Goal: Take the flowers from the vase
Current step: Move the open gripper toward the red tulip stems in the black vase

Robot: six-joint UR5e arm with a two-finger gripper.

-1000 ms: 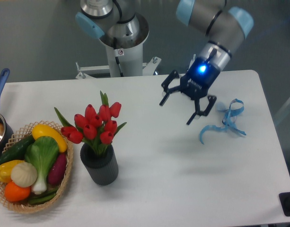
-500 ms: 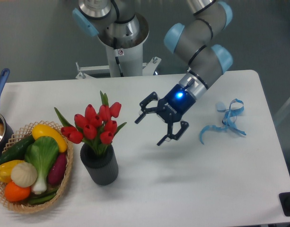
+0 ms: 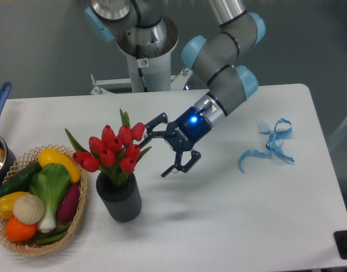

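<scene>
The flowers [image 3: 115,150] stand upright in the vase [image 3: 119,197], which sits on the table [image 3: 230,226] at about eight o'clock from the middle of the view. Just at nine o'clock of the vase is a basket [image 3: 77,218] of vegetables; a ribbon [image 3: 269,146] lies well apart at three o'clock.

The gripper [image 3: 154,148] hangs at three o'clock of the red buds, tilted so its fingers point toward them. Its jaws are spread wide and hold nothing. The upper finger looks to be just beside, perhaps brushing, the rightmost bud, though from this single view the depth between them is hard to judge; the lower finger ends in open space, below and to the right of the tip of the right-hand leaf.

By my reading this is the approach step: the arm is lined up on the bunch but the grasp has not been made, and the stems sit fully in the vase. The next move calls for carrying the open fingers further toward nine o'clock so they straddle the bunch, preferably low at the stems just above the vase mouth, not across the buds, then closing and lifting straight up so the vase does not tip.
</scene>
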